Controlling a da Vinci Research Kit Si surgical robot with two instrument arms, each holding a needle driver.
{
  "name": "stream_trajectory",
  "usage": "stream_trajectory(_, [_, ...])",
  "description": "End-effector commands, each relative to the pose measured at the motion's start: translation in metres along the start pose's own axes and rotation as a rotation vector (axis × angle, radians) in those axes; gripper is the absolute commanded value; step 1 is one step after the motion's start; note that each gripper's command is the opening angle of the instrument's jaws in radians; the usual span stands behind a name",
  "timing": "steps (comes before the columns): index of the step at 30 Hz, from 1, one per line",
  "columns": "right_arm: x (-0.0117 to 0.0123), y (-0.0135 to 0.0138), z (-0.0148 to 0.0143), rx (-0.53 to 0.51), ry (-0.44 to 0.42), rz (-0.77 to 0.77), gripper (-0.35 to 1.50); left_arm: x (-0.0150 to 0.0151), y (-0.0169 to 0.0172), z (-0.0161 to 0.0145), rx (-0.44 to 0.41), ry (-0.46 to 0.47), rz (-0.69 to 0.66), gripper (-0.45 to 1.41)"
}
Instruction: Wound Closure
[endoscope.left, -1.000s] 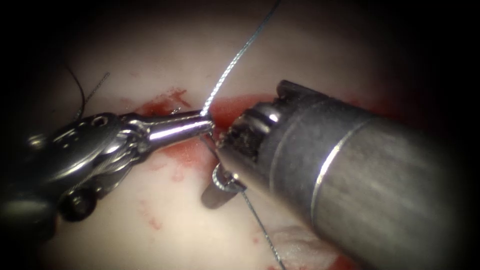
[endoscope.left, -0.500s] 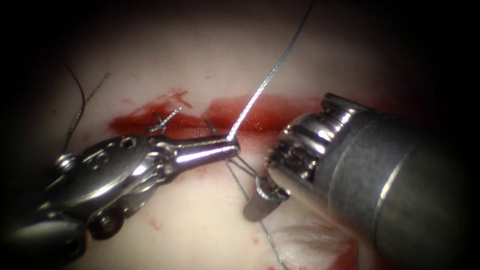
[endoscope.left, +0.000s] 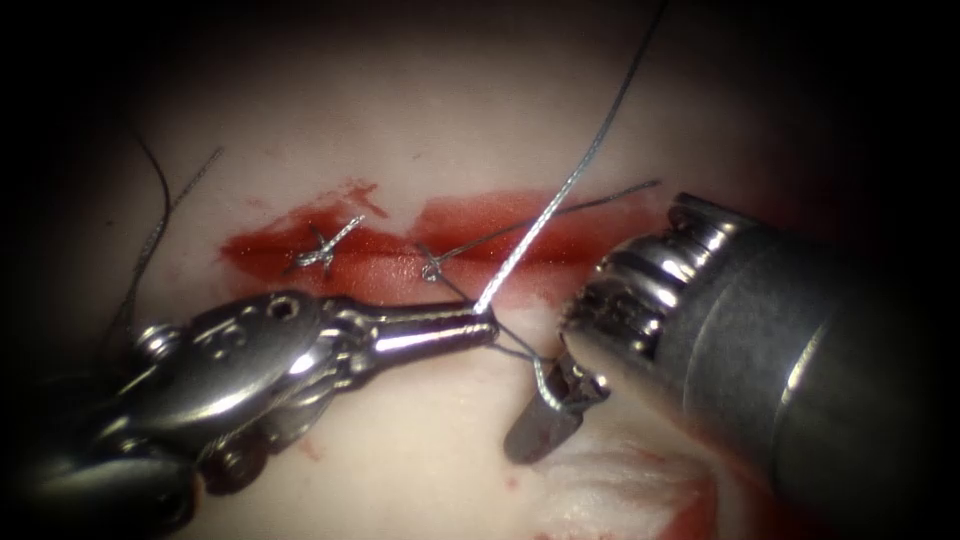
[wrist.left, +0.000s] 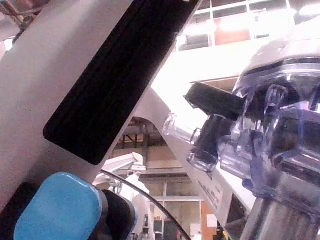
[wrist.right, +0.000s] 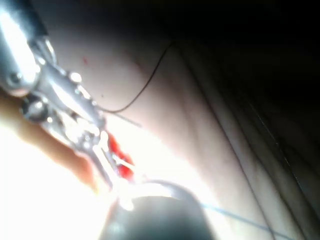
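The cut (endoscope.left: 480, 235) runs across the tissue, wet with red fluid. My left tool (endoscope.left: 485, 325) lies below the cut with its jaws shut on the thread (endoscope.left: 570, 180), which rises from them toward the upper right. From a small knot (endoscope.left: 430, 270) at the cut's lower edge, thread runs down past the left jaws and loops around the jaws of my right tool (endoscope.left: 545, 425). Those jaws look shut, with nothing seen between them. A short thread tail (endoscope.left: 600, 198) lies rightward from the knot. In the right wrist view the left tool (wrist.right: 65, 100) sits beside the red fluid (wrist.right: 120, 157).
An earlier stitch (endoscope.left: 322, 250) with short cut ends sits on the cut's left part. Loose dark threads (endoscope.left: 150, 230) lie on the tissue at far left. The right tool's thick shaft (endoscope.left: 800, 340) covers the lower right. Frayed tissue (endoscope.left: 610, 490) lies below the right jaws.
The left tool moved down and to the right with the thread. The right tool drew back to the right, loop still around its jaws. The knot and tail came into sight.
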Motion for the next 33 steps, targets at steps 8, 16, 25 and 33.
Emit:
stream_trajectory(8, [0.0020, 0.0000, -0.0020, -0.002, 0.079, 0.003, -0.03, -0.0013, 0.0004, 0.0006, -0.010, 0.002, 0.001, -0.45])
stream_trajectory(16, [0.0034, 0.0002, -0.0049, -0.101, 0.178, -0.081, -0.35, -0.0018, 0.0011, -0.0003, -0.047, 0.008, 0.021, -0.45])
stream_trajectory(25, [0.0054, 0.0015, -0.0044, -0.255, 0.224, -0.316, -0.35, -0.0020, 0.0017, -0.0009, -0.087, 0.020, 0.034, -0.45])
stream_trajectory(33, [0.0076, 0.0019, -0.0041, -0.377, 0.284, -0.473, -0.32, -0.0016, 0.0026, -0.0013, -0.126, 0.037, 0.044, -0.45])
